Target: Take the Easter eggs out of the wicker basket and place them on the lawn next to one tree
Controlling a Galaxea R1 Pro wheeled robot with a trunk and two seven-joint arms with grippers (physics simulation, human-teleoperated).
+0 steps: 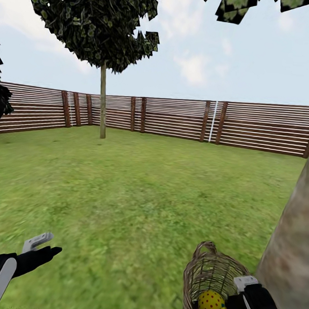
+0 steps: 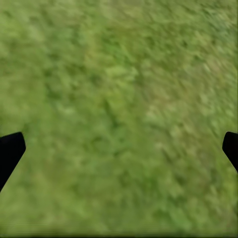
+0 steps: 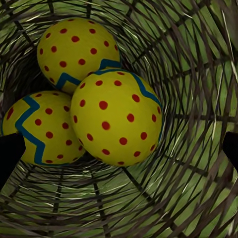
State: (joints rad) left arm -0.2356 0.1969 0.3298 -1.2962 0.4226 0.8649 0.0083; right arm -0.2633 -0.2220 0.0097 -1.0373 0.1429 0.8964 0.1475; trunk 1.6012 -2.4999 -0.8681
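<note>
**Eggs all in the basket, right arm poised over them**

Eggs first: three small yellow Easter eggs with red dots and blue-green zigzags (image 3: 115, 116) sit touching at the bottom of the round brown woven wicker basket (image 1: 209, 270). Your right gripper (image 3: 119, 148) hangs inside the basket mouth with jaws spread wide and empty. The shells look smooth, rigid and probably light, so they may slip; close across the middle of the topmost egg. The left gripper (image 2: 119, 148) hovers wide open over green lawn (image 1: 137, 195). A thick pale grey-brown tree trunk (image 1: 291, 249) stands just beside the basket. Beyond, a thin-trunked tree (image 1: 103, 99) stands before the slatted wooden fence (image 1: 176, 119).
</note>
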